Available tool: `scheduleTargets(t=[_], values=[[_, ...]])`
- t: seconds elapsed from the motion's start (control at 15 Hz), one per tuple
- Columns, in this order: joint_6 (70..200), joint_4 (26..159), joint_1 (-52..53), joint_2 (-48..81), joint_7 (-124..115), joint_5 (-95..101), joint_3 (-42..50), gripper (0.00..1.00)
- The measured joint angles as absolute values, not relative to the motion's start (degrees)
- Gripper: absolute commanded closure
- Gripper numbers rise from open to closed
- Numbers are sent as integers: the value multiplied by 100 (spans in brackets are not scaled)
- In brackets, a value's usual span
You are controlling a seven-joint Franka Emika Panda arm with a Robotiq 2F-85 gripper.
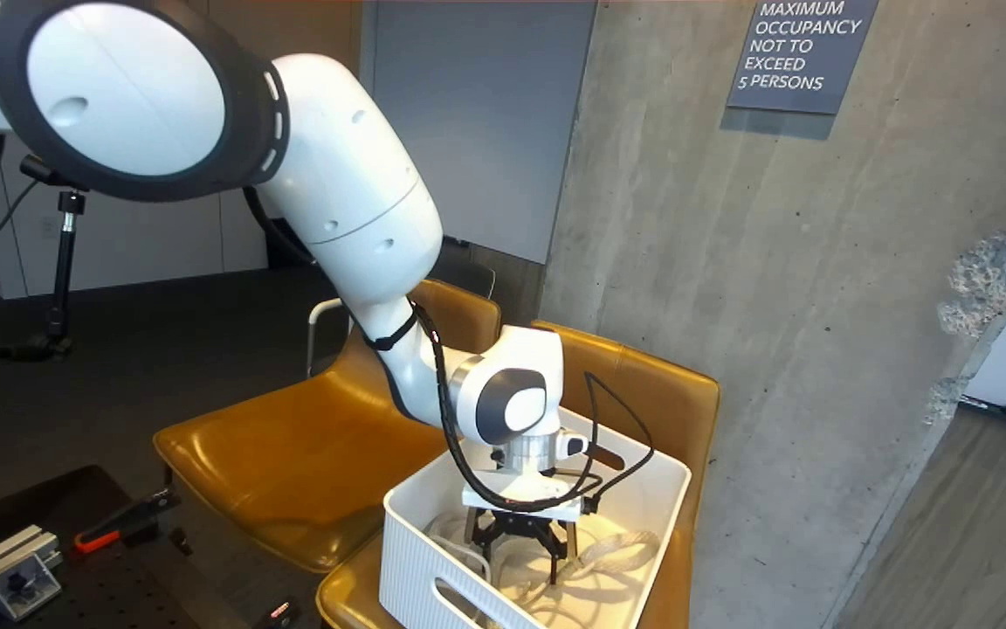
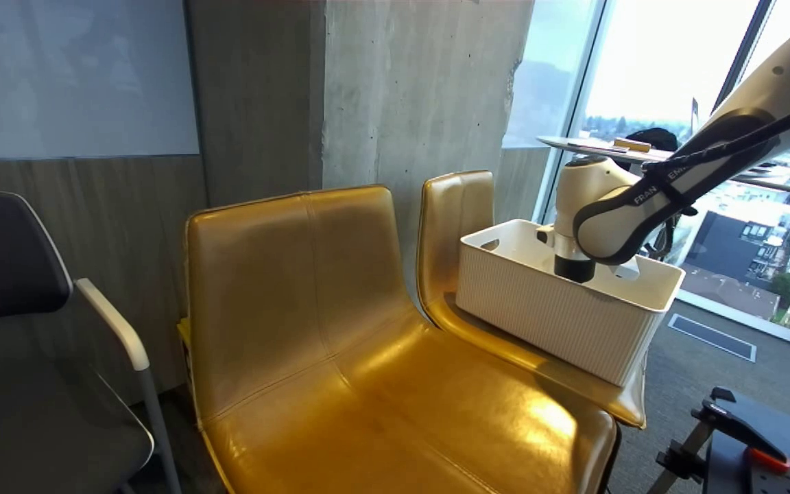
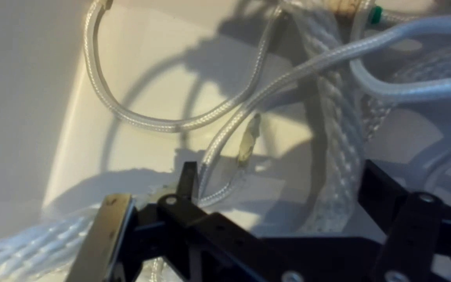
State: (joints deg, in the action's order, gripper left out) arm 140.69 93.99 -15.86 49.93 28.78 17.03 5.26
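1. In the wrist view the fingers (image 3: 188,180) reach in from 6 o'clock and stand spread wide, with a thick white rope (image 3: 341,156) showing in the gap between them.
2. That rope runs from 1 o'clock down towards 4 o'clock, close to one of the fingers; whether they touch, I cannot tell.
3. A looped cord (image 3: 147,123), thin and white, curves at 11 o'clock. A second cord (image 3: 296,72) crosses from 2 o'clock and bends just beside the other fingertip; its yellowish tip (image 3: 247,147) lies near the centre.
4. Another rope length (image 3: 33,246) lies at 8 o'clock, partly hidden behind the gripper's metalwork.
5. All of these lie inside a white ribbed bin (image 2: 559,309). In an exterior view the fingers are down inside it, with a rope coil (image 1: 630,550) at 3 o'clock from them.
6. The bin stands on a mustard chair (image 1: 643,376); a matching chair (image 1: 311,445) is at 10 o'clock from it.
7. In the same view, a worktop (image 1: 97,603) at 8 o'clock carries a dark tool (image 1: 119,522) with a red end.
8. An occupancy sign (image 1: 800,61) hangs on a concrete wall (image 1: 774,262), at 1 o'clock from the bin.
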Motion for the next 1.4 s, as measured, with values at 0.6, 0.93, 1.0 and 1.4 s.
scheduleTargets(t=[0.6, 0.93, 1.0, 1.4], values=[[13569, 8292, -1591, 5850, 3005, 1710, 516, 57], [13431, 8192, -1582, 5848, 3029, 1710, 512, 94], [13430, 8180, -1595, 5836, 3037, 1710, 512, 99], [13380, 8164, -1627, 5554, 3043, 1709, 506, 100]])
